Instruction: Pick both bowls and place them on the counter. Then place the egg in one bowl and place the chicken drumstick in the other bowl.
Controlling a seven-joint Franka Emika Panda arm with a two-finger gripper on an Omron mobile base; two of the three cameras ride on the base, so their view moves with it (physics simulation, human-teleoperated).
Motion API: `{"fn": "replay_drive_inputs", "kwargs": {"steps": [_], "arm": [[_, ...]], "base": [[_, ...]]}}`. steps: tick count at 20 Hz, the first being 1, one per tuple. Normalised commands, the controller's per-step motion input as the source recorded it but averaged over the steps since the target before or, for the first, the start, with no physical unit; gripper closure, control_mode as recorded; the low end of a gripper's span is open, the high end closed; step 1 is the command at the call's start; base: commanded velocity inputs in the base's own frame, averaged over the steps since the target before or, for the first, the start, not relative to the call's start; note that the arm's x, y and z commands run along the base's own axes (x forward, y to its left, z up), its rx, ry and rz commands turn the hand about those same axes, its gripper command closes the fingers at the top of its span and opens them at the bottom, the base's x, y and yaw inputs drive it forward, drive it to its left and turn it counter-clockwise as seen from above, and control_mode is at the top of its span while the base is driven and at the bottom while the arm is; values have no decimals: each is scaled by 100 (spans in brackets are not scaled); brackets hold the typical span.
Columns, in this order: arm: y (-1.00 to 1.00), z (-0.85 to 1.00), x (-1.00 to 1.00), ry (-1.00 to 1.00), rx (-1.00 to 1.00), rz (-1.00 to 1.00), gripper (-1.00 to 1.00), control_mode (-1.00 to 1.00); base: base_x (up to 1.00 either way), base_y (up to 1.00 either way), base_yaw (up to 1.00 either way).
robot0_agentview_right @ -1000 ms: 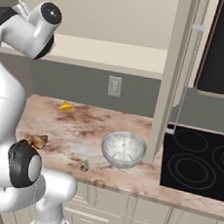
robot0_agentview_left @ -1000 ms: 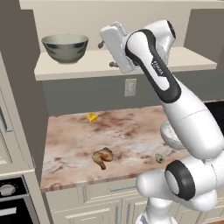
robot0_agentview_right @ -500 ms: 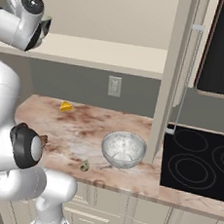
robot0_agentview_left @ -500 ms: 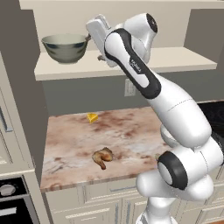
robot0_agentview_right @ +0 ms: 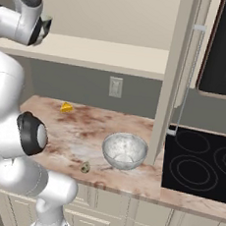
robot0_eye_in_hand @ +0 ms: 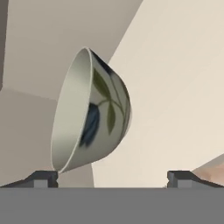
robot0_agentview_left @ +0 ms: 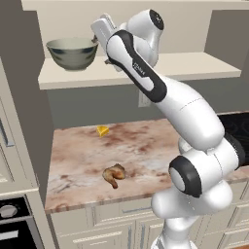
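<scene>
Dark grey-green bowl [robot0_agentview_left: 72,52] sits upright on the pale shelf board [robot0_agentview_left: 146,68], at its left end, pale cream inside showing; leaf pattern on its outer wall is legible in the hand view [robot0_eye_in_hand: 92,111], where it appears rolled sideways because the camera rolls with the hand. Gripper [robot0_agentview_left: 100,30] is raised to shelf height just right of the bowl's rim, jaws spread wide and holding nothing; the bowl stands ahead of the left fingertip [robot0_eye_in_hand: 41,178], apart from it as far as the view shows, so this reads as lining up for a rim grasp, not yet a grip. Below, on the marbled counter [robot0_agentview_left: 146,146]: yellow cheese wedge [robot0_agentview_left: 102,131] toward the back wall, chicken drumstick [robot0_agentview_left: 115,174] nearer the front edge, both well apart. Further right, the egg [robot0_agentview_right: 85,168] lies near the front edge, just beside the white speckled bowl [robot0_agentview_right: 124,150], which already stands upright on the stone, empty. Right of that, a tall cabinet panel [robot0_agentview_right: 173,72], then a black cooktop [robot0_agentview_right: 201,164]. Wall outlet [robot0_agentview_right: 115,87] under the shelf. One bowl left to bring down; both foods unplaced.
</scene>
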Motion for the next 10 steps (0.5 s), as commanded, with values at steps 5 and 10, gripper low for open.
{"fn": "replay_drive_inputs", "kwargs": {"steps": [5,10], "arm": [[6,0,22,7,0,-4,-100,-100],[14,0,15,4,0,-3,-100,-100]], "base": [[0,0,0],[0,0,0]]}}
